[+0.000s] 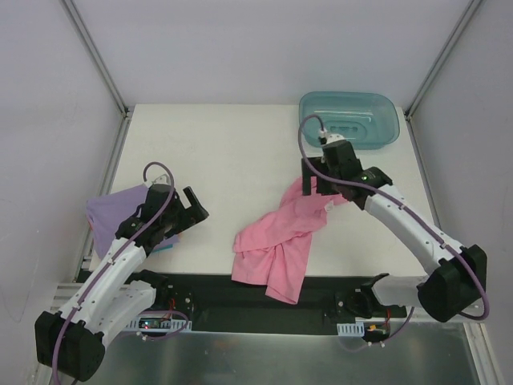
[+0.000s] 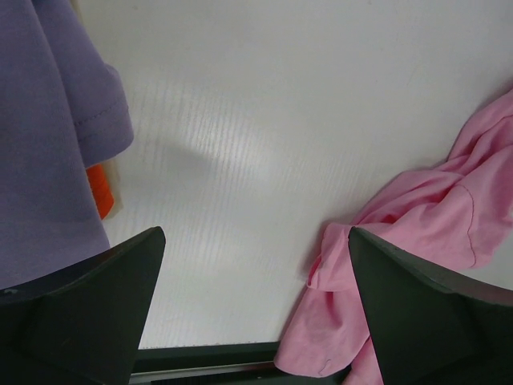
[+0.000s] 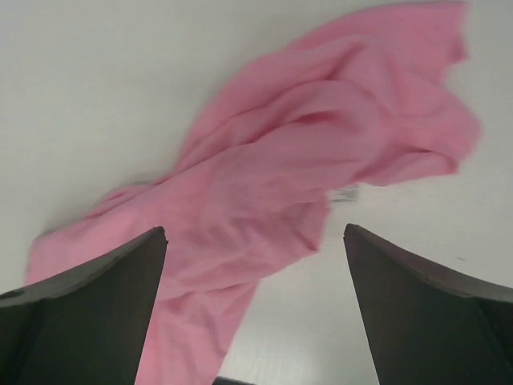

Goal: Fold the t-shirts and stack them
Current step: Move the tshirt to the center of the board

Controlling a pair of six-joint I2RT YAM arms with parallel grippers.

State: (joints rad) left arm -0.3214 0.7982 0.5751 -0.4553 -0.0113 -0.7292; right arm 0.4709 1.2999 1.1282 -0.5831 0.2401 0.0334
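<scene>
The pink t-shirt [image 1: 280, 241] lies crumpled on the white table, right of centre, its lower part hanging over the near edge. It also shows in the left wrist view [image 2: 417, 224] and the right wrist view [image 3: 280, 176]. The lavender t-shirt [image 1: 112, 212] lies at the table's left edge, partly under my left arm, and shows in the left wrist view [image 2: 40, 144]. My left gripper [image 1: 192, 215] [image 2: 256, 305] is open and empty between the two shirts. My right gripper [image 1: 319, 186] [image 3: 255, 305] is open and empty just above the pink shirt's far end.
A translucent teal tub [image 1: 349, 120] stands at the back right corner. A small orange object [image 2: 100, 188] lies beside the lavender shirt. The black near edge of the table [image 1: 240, 289] runs under the pink shirt. Frame posts stand at the back corners.
</scene>
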